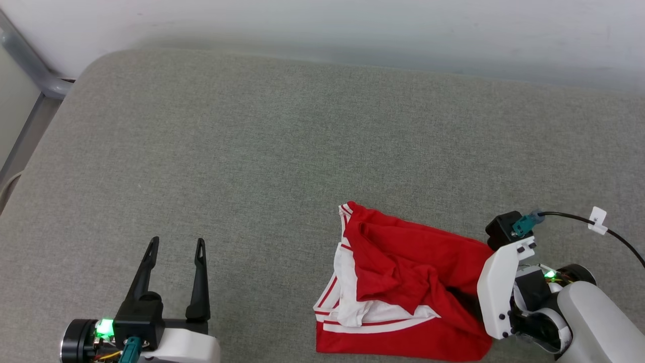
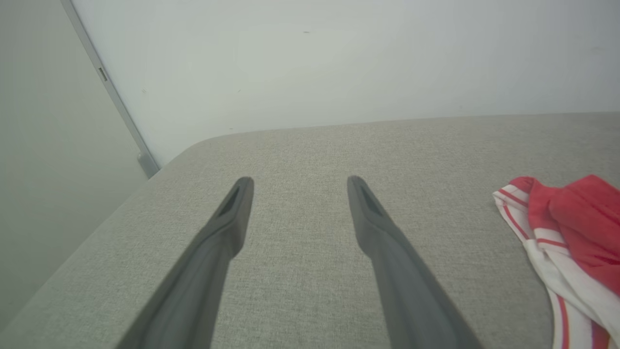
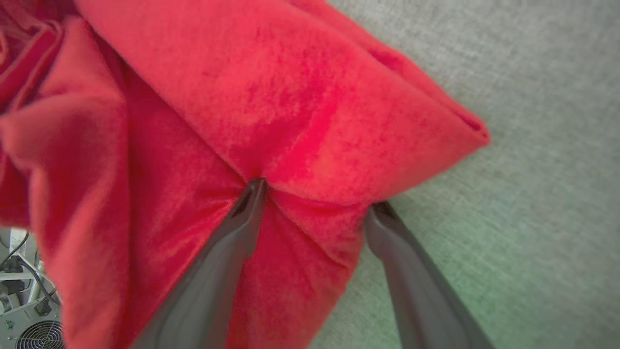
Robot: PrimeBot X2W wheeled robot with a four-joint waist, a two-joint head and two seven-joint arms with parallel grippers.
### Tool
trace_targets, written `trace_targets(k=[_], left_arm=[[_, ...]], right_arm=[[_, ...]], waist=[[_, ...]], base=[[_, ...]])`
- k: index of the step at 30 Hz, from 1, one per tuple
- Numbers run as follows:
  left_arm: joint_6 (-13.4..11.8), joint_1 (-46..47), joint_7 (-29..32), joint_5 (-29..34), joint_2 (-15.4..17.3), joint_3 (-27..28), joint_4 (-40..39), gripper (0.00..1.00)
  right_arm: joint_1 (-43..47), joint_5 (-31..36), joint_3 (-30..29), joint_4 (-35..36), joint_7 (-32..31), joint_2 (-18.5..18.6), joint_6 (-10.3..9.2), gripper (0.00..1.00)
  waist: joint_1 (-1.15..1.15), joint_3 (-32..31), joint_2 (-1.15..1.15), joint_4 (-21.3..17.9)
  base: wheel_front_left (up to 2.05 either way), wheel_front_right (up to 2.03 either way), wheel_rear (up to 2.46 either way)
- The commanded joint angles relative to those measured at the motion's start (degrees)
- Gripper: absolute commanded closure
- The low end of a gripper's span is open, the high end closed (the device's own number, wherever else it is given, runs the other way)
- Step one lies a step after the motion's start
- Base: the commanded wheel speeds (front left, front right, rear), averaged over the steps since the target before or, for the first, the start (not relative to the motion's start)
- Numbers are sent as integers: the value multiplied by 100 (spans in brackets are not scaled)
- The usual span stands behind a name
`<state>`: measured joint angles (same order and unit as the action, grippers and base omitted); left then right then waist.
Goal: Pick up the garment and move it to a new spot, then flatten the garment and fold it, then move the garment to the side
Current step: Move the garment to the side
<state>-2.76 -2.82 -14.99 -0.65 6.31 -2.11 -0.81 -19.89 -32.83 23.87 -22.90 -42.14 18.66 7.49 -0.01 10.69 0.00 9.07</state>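
Within the spread right claw (image 3: pixel 318 194) lies the garment (image 3: pixel 290 97).

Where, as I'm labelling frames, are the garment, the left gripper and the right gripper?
garment (image 1: pixel 403 272): head view, on its red body cloth.
left gripper (image 1: pixel 177 242): head view, midway between its fingertips.
right gripper (image 3: pixel 319 194): right wrist view, midway between its fingertips.

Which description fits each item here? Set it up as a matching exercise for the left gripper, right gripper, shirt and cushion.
Column one:
1. left gripper
2. right gripper
3. shirt
4. cushion

Column two:
A. crumpled, red and white, at the head view's lower right
B. grey, lying under everything
C. fingers apart over bare cushion
D. fingers apart, tips against the red cloth

Pairs: 1-C, 2-D, 3-A, 4-B
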Motion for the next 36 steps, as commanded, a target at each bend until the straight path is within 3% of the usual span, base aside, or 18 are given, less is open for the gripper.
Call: trace_targets(k=[1, 2, 3, 16, 30, 36], left_arm=[[-3, 79, -25, 4, -24, 13, 5, 0], [-8, 61, -25, 4, -23, 25, 12, 0], [-14, 39, -25, 5, -22, 36, 16, 0], [-37, -151, -25, 16, -43, 111, -15, 0], [-59, -205, -20, 24, -31, 223, -144, 0], [-32, -13, -20, 18, 32, 317, -218, 0]], right_arm=[[264, -59, 324, -254, -8, -141, -2, 13], [223, -95, 374, -217, 79, -106, -2, 97], [176, -137, 418, -177, 160, -77, -1, 100], [-188, -172, 514, 465, 1126, 461, -3, 100], [-715, 573, 489, 1232, 1276, 1488, -3, 100], [-930, 698, 183, 1443, 1208, 1767, -4, 100]], waist=[[1, -5, 0, -2], [1, -17, 0, -9], [1, -34, 0, -20], [1, -246, 0, -277], [1, -106, 0, -1291], [1, 118, 0, -1691]], base=[[0, 0, 0], [0, 0, 0], [0, 0, 0], [0, 0, 0], [0, 0, 0], [0, 0, 0]])
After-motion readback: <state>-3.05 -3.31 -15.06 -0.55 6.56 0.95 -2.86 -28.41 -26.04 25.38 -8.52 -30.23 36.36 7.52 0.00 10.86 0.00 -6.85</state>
